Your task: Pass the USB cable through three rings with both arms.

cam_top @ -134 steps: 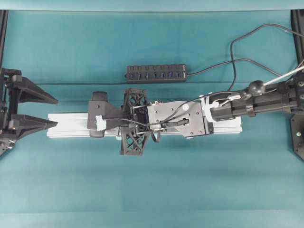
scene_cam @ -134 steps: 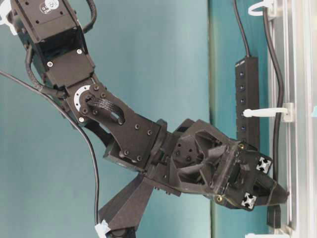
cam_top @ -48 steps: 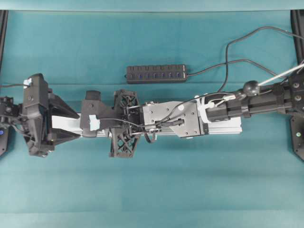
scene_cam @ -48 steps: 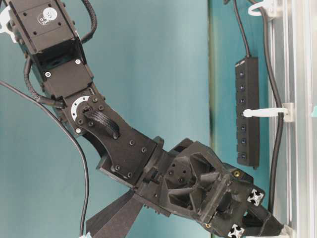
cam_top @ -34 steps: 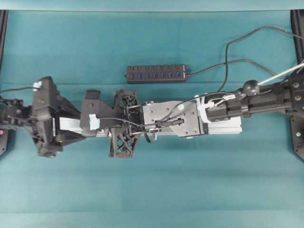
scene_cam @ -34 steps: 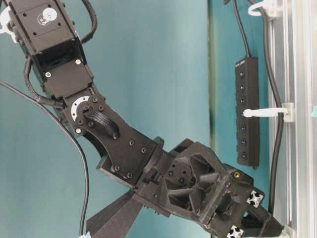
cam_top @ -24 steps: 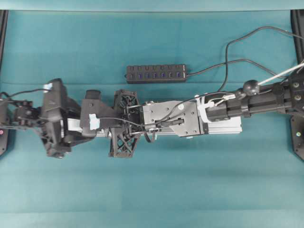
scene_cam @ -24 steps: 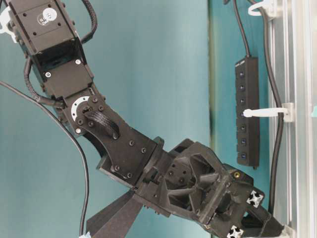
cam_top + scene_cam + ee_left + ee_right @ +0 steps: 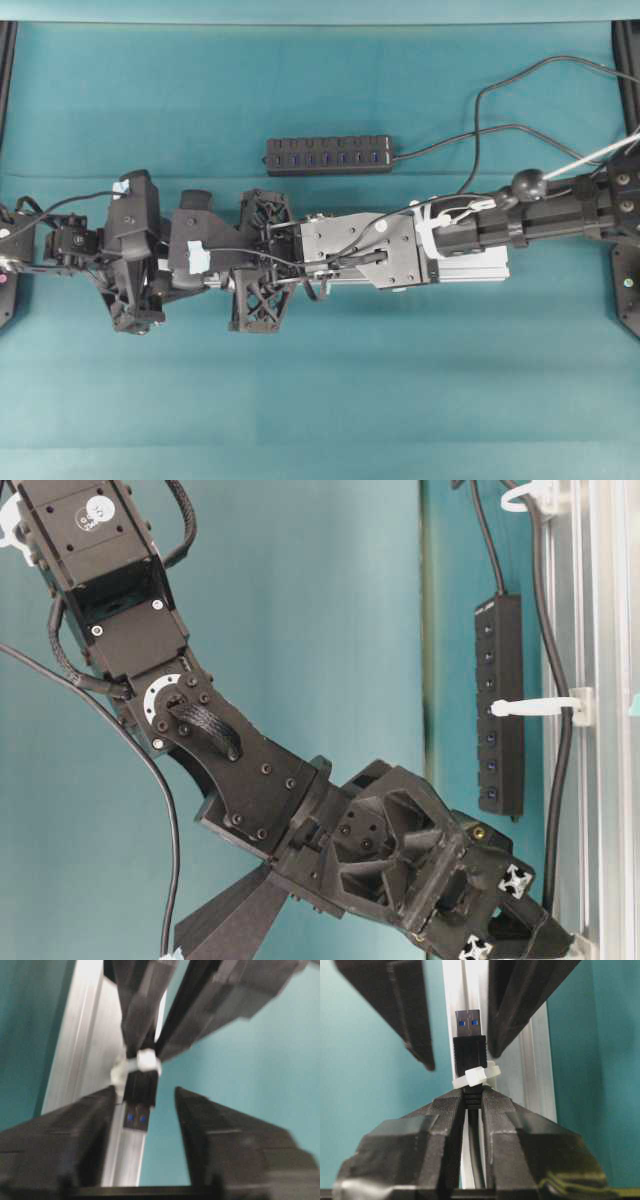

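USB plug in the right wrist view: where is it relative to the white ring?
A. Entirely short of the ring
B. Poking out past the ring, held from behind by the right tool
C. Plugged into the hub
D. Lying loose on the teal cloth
B: the USB plug sticks out beyond the white ring, with the right tool clamped just behind it.

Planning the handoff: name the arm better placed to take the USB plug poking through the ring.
Left. Its end effector stands open around the USB plug just past the ring; the right end effector is shut on the cable behind it.
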### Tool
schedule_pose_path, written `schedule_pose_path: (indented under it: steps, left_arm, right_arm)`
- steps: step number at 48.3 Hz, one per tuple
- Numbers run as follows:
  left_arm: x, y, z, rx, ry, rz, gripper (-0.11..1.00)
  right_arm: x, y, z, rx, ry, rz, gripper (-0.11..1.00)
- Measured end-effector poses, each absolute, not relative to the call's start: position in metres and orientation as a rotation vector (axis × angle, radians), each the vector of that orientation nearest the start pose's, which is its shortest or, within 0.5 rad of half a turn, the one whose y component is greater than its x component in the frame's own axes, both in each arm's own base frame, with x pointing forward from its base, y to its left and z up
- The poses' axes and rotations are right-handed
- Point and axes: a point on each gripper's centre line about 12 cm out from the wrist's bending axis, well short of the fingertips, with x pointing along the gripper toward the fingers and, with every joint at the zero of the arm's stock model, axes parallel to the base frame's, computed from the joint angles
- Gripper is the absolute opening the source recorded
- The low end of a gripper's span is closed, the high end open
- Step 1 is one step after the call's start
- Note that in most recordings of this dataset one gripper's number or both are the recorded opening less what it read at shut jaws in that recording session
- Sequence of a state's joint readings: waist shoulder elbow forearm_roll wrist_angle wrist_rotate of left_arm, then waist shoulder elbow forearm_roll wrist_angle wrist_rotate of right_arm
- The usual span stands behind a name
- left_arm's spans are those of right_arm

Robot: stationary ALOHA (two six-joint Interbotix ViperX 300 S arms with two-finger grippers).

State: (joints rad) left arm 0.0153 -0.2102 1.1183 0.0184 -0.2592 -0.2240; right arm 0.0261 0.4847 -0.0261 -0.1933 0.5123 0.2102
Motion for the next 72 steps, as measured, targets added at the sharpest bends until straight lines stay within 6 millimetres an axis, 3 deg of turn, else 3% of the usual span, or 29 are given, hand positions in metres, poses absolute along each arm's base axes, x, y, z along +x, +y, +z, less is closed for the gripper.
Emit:
schedule_pose_path:
  steps: [11,42,48,54,68,72]
  left_arm:
    - [0.276,0.004,0.126,-0.207,0.619,0.077,0.27]
    - [0.275,0.004,0.125,-0.176,0.633,0.066,0.27]
    - [0.275,0.003,0.126,-0.17,0.634,0.062,0.26]
    - [0.274,0.003,0.127,-0.171,0.634,0.063,0.26]
    - [0.266,0.0,0.125,-0.163,0.704,0.056,0.26]
    - [0.264,-0.001,0.127,-0.163,0.707,0.055,0.26]
  right_arm:
    - [0.528,0.004,0.135,-0.022,0.963,-0.08,-0.07]
    - [0.529,0.006,0.134,-0.02,0.943,-0.073,-0.07]
    - [0.528,0.006,0.133,-0.022,0.945,-0.072,-0.03]
    - [0.526,0.009,0.132,-0.024,0.948,-0.066,0.12]
    - [0.521,0.018,0.139,-0.03,0.94,-0.051,0.9]
    - [0.52,0.014,0.143,-0.027,0.936,-0.057,0.91]
